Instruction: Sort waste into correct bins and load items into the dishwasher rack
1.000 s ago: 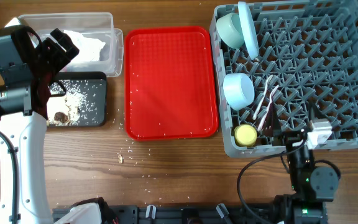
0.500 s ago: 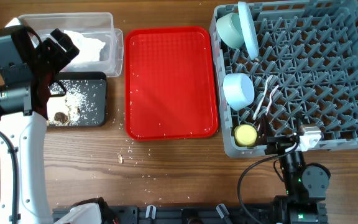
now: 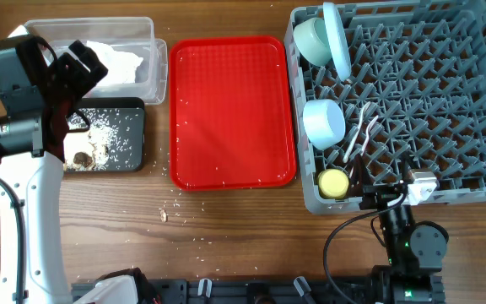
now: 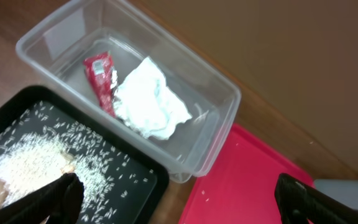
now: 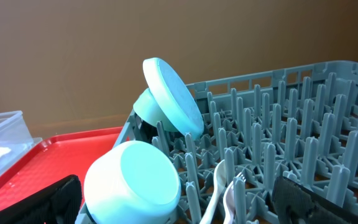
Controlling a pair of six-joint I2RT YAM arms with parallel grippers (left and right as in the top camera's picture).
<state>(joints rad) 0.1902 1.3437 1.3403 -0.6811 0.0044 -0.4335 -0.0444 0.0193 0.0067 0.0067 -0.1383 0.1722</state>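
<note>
Red wrapper [image 4: 100, 79] lies beside napkin [image 4: 148, 101] (in tub [image 4: 207, 140]).

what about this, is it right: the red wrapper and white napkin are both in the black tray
No: the red wrapper and white napkin are both in the clear tub, not the black tray; the left wrist view shows it.

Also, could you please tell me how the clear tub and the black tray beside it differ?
The clear tub is see-through with tall walls; the black tray is opaque and shallow. The clear tub holds a crumpled white napkin and a red wrapper, while the black tray holds rice-like crumbs and a brownish scrap. Both are rectangular, open-topped and sit side by side next to the red tray.
</note>
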